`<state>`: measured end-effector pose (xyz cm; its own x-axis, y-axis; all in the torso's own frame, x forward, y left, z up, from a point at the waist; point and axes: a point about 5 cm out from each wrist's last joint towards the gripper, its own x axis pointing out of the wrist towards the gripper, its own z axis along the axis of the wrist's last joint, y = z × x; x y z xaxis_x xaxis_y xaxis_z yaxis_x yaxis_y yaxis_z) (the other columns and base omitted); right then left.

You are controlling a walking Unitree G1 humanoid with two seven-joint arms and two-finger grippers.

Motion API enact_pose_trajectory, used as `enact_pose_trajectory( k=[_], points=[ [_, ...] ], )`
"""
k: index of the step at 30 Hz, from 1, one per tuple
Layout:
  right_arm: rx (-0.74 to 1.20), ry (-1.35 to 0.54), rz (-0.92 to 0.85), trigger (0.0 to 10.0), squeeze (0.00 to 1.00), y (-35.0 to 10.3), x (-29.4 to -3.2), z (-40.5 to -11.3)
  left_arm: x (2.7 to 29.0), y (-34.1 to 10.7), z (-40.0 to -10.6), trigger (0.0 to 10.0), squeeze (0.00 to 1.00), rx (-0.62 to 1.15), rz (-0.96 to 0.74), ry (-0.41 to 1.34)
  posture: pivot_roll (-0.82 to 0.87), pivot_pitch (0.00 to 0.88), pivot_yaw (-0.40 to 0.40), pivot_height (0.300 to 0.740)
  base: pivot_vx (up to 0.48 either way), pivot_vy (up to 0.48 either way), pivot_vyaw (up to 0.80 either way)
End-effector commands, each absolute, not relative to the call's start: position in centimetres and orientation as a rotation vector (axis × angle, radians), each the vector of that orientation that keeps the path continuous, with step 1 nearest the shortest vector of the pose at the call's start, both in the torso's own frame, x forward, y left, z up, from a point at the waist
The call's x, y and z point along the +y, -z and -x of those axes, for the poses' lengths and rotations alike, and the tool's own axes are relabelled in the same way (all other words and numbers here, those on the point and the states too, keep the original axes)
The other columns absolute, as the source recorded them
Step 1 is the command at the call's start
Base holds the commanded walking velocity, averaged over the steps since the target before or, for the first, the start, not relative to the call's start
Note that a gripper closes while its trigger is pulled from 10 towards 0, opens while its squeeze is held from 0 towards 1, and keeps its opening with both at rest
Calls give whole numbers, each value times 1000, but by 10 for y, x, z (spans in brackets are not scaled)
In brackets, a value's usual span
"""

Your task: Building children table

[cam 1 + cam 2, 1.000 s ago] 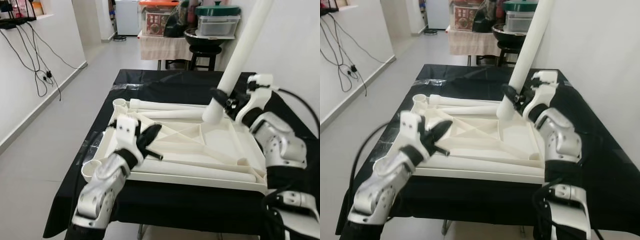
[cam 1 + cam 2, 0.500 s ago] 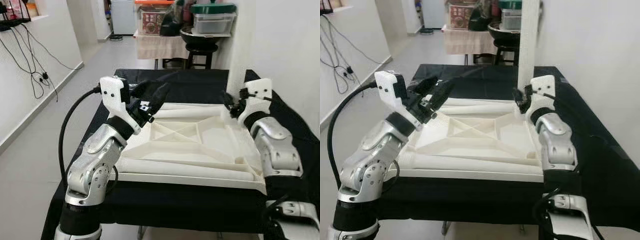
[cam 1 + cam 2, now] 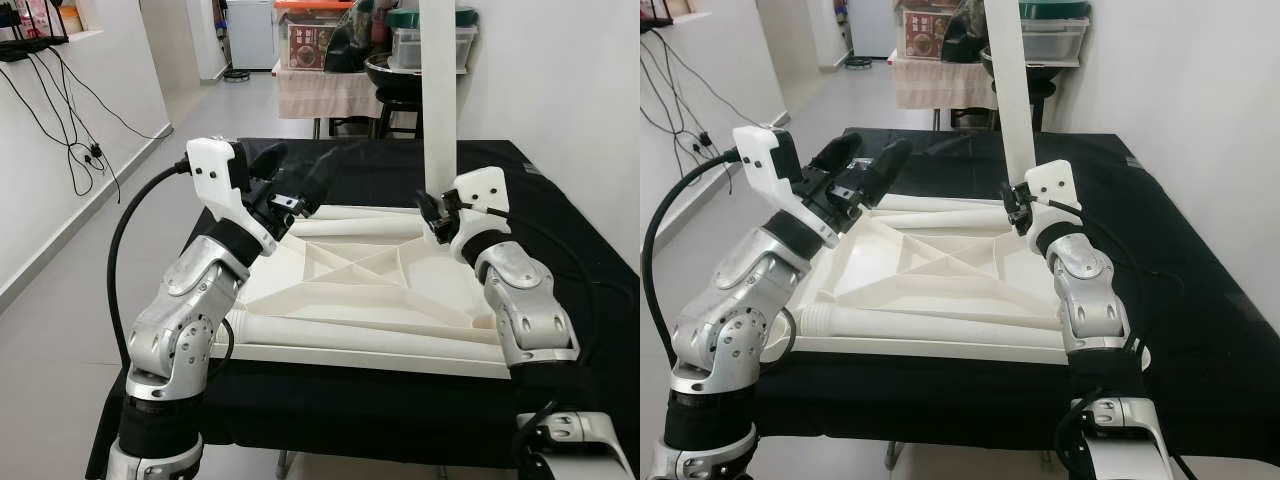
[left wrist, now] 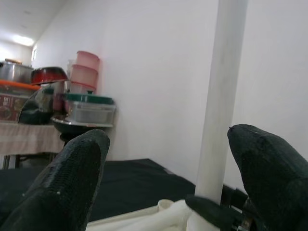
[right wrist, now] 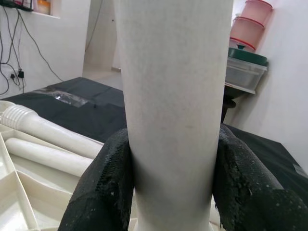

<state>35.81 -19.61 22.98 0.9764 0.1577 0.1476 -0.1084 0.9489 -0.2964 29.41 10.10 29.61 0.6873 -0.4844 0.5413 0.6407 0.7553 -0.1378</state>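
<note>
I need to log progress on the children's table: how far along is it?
Early. The tabletop lies underside up on the black-covered table. The right gripper holds one leg upright at a far corner. Three legs lie loose, still to fit. The left gripper is open.

The white table leg (image 3: 440,95) now stands upright at the far right corner of the upturned white tabletop (image 3: 370,290), having leaned steeply toward the wall a second ago. The right gripper (image 3: 436,213) clamps it near the base (fingers pressed on either side in the right wrist view), further in over the tabletop than before. The left gripper (image 3: 295,175) has risen from the near left edge and hovers spread wide high above the near left part.
</note>
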Motion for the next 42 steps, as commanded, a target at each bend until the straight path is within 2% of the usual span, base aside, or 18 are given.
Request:
enact_pose_trajectory(
  k=[1, 2, 4, 5, 20, 21, 27, 34, 42],
  points=[
    [-200, -136, 300, 10000, 0, -233, -194, -357, 103, -299, -294, 10000, 1000, -506, 323, 631, -95, 0, 4, 740, 0, 0, 0],
    [-200, -136, 301, 10000, 0, -233, -193, -357, 103, -299, -294, 10000, 518, -504, 318, 625, -93, 0, 6, 740, 0, 0, 0],
    [-200, -137, 302, 10000, 0, -232, -192, -357, 103, -300, -295, 10000, 518, -504, 315, 620, -92, 0, 7, 740, 0, 0, 0],
    [-200, -138, 304, 10000, 0, -232, -191, -357, 103, -301, -296, 10000, 0, -505, 314, 614, -84, 0, 8, 740, 0, 0, 0],
    [-205, -227, 381, 10000, 0, -226, -176, -356, 102, -308, -301, 10000, 0, -513, 304, 632, -83, 0, 10, 740, 0, 0, 0],
    [-207, -311, 394, 10000, 0, -222, -163, -352, 101, -308, -301, 10000, 0, -516, 304, 649, -85, 0, 11, 740, 0, 0, 0],
    [-212, -477, 406, 10000, 0, -215, -135, -342, 96, -307, -299, 10000, 0, -510, 289, 704, -87, 0, 13, 740, 0, 0, 0],
    [-219, -571, 427, 10000, 0, -214, -121, -334, 92, -302, -297, 10000, 0, -497, 239, 726, -85, 0, 12, 740, 0, 0, 0],
    [-205, -649, 462, 10000, 0, -212, -118, -328, 91, -302, -298, 10000, 0, -506, 213, 707, -87, 0, 14, 740, 0, 0, 0]
  ],
)
